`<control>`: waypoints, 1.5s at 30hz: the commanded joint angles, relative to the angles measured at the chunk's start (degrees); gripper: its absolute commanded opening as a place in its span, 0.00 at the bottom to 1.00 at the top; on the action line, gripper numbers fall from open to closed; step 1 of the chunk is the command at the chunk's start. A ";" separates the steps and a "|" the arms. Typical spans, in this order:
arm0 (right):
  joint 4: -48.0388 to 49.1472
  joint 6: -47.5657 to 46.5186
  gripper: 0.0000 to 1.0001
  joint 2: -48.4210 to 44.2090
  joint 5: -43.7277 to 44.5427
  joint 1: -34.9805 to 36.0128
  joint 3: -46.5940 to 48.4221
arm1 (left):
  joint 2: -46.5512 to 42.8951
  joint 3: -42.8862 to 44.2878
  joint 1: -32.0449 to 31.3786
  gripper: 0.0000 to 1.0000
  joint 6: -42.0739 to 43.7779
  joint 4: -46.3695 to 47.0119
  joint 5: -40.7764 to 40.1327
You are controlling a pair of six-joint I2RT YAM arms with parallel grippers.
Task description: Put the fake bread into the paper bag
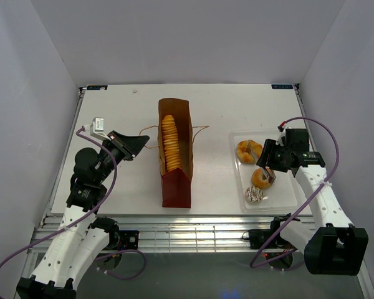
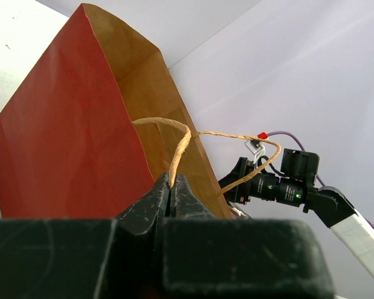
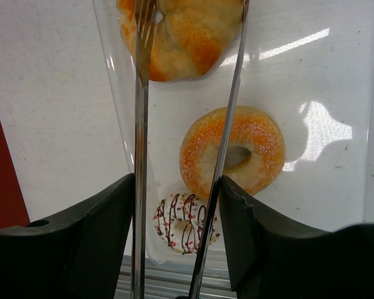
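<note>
Hovering over a clear tray [image 3: 336, 93] at the right of the overhead view, the right gripper [image 3: 176, 184] had its fingers [image 3: 93, 237] pressed on a pair of metal tongs [image 3: 139, 112], one blade along each finger. Three pieces of the fake bread [image 1: 260, 179] lay in that tray: a folded bun [image 3: 181, 37] at the top of the wrist view, a ring bun [image 3: 234, 156] in the middle and a small pastry [image 3: 184, 221] at the bottom. The tong tips reached either side of the folded bun; whether they touched it could not be told. The paper bag [image 1: 174, 187] sat at the centre of the desk [image 1: 224, 112], well left of the tray, its long axis running top to bottom of the frame, with a long stack of round crackers already inside along that axis. At the bag's left, the left gripper [image 2: 170, 184] was closed on a twine handle [image 2: 181, 146]. The right arm was much nearer the tray, so a piece would likely have to travel leftward to the bag.
</note>
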 commanded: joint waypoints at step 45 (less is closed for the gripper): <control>4.23 18.75 0.34 -3.93 -43.98 5.98 42.39 | 0.16 -0.02 -0.16 0.00 -1.82 0.83 0.53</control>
